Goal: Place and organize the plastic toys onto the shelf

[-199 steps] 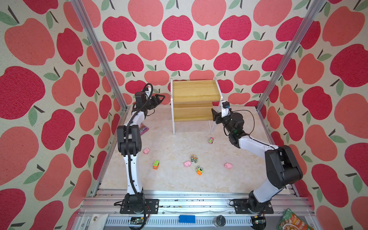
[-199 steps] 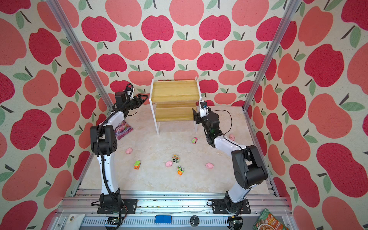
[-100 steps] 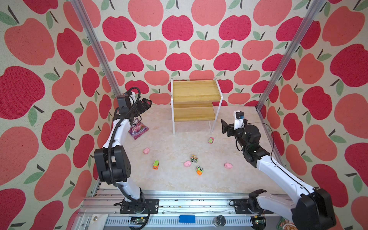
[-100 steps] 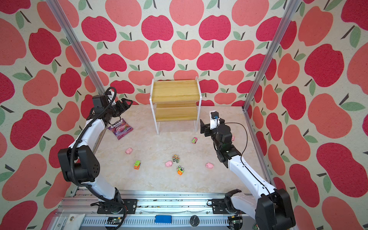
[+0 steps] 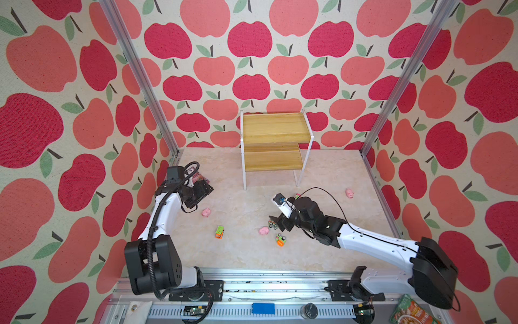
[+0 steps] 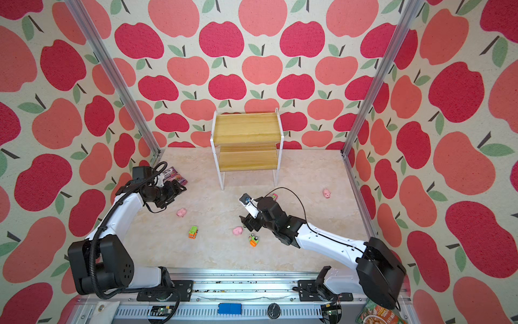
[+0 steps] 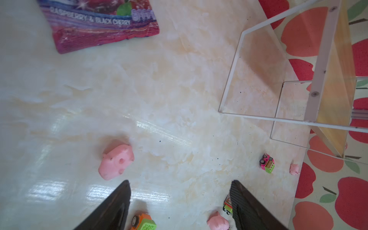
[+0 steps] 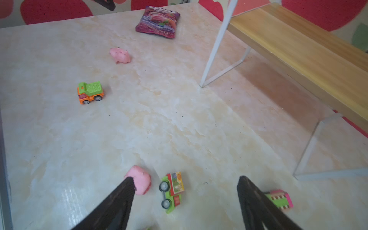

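Plastic toys lie scattered across the pale table [image 5: 322, 168] while the shelf [image 5: 273, 127] at the far wall stands bare on both wooden boards, so nothing has been put away. The right end effector [image 8: 185, 178] hangs low, jaws wide and empty, over a green truck [image 8: 172, 192] tipped on its side. A pink pig [image 8: 139, 180] sits just beside one fingertip, and a pink-and-green car [image 8: 278, 199] lies just outside the other. This looks like the first pick. The next move would call for a drop onto the truck and a close that misses the pig, then a carry to a board. The left end effector [image 7: 180, 182] hovers wide and empty near a second pig [image 7: 116, 162] and the purple candy bag [image 7: 99, 22], which is no part of the job.

Counted from above, there are three pigs, four vehicles, one bag and one two-board shelf. The third pig [image 5: 349, 193] sits alone toward the right wall, and an orange truck [image 5: 219, 232] and an orange car [image 5: 280, 240] rest mid-table. Anything more could be hidden under the right arm.
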Motion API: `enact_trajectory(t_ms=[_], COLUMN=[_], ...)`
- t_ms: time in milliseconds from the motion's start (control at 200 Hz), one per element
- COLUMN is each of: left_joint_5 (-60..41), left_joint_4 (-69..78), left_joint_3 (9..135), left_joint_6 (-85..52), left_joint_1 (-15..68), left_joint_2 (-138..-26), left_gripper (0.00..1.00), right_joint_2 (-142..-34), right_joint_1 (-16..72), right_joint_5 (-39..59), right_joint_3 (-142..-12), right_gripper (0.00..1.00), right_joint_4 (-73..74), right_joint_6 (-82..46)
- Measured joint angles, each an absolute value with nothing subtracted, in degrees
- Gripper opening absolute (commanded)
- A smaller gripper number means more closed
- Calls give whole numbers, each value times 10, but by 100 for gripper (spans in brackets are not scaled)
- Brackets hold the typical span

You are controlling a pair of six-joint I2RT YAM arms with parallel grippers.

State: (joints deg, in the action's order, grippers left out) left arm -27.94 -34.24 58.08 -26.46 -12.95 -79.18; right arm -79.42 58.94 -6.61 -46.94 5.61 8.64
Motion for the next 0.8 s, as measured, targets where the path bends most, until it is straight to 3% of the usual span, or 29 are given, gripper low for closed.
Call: enact_trajectory(t_ms=[170,365,565,800], left_joint_5=[-310,-327,-322,-304], left_joint_4=[-313,-272,-253,-233], left_joint_3=[521,506,489,475], left_joint_6=[-322,-373,-411,-427], left_joint_1=[-203,-238,-289,-291], left_joint_2=[-787,-805,-806,-806], left_gripper=[80,83,83,83], right_joint_2=[-1020,-1204,-1320,-1408], right_joint_1=[646,664,669,679], right_joint_5=[-37,-11,3,10], right_joint_3=[-702,-907,-1006,-1107], right_gripper=[81,79,77,75], right_joint_4=[47,41,39,45], right_joint_6=[177,241,257,257])
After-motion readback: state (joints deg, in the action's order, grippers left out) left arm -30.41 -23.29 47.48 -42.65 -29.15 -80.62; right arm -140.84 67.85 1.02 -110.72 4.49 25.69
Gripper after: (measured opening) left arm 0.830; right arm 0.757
